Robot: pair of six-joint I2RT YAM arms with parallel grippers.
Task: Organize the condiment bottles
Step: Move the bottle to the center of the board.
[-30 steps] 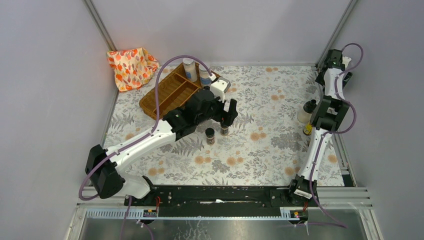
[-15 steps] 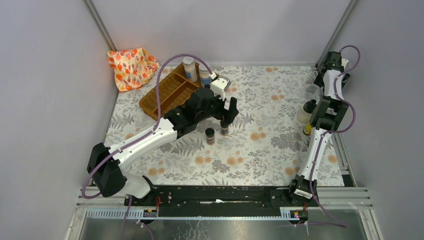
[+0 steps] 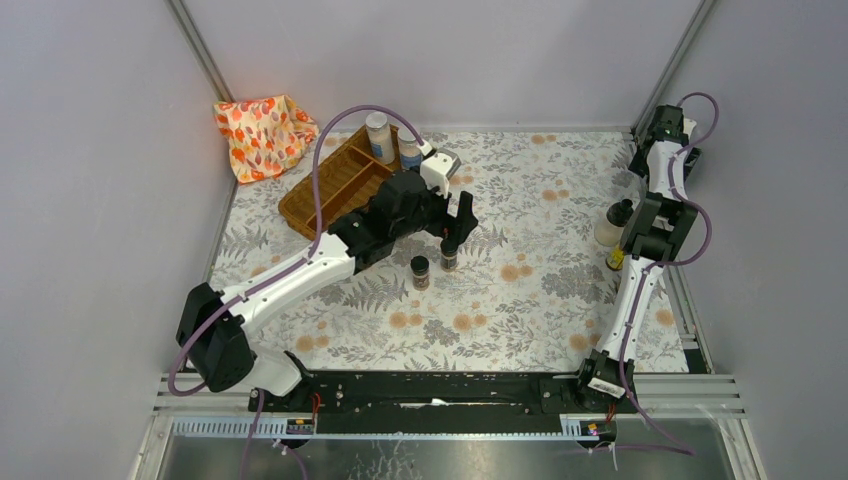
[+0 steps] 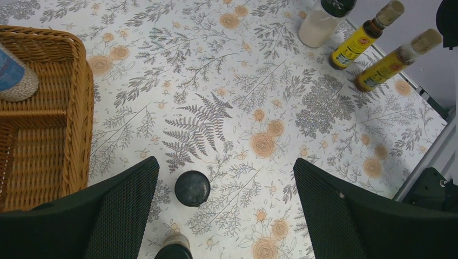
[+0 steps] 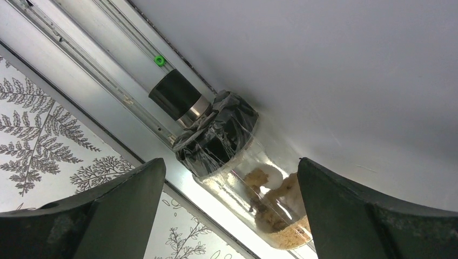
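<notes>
Floral-patterned desk (image 3: 540,300), grey walls. Two tall clear white-filled jars (image 3: 378,137) in brown wicker divided tray (image 3: 296,214). Two short dark black-capped spice jars (image 3: 420,271) and slim yellow-liquid bottles (image 4: 359,46) loose on desk. Left tool (image 4: 226,164) spread wide over one spice jar. Right tool (image 5: 231,162) spread, empty. Mostly undone.

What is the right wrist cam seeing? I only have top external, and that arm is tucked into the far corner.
Observer: A clear jar with a black wrapped lid and brownish crumbs inside, against the wall by the edge rail.
Operator: Gripped?
Observer: No. The right gripper has its jaws open, and the jar lies beyond them.
Operator: Bottles behind that arm?
Observer: The left wrist view shows two yellow-liquid bottles beside the white-filled bottle.
</notes>
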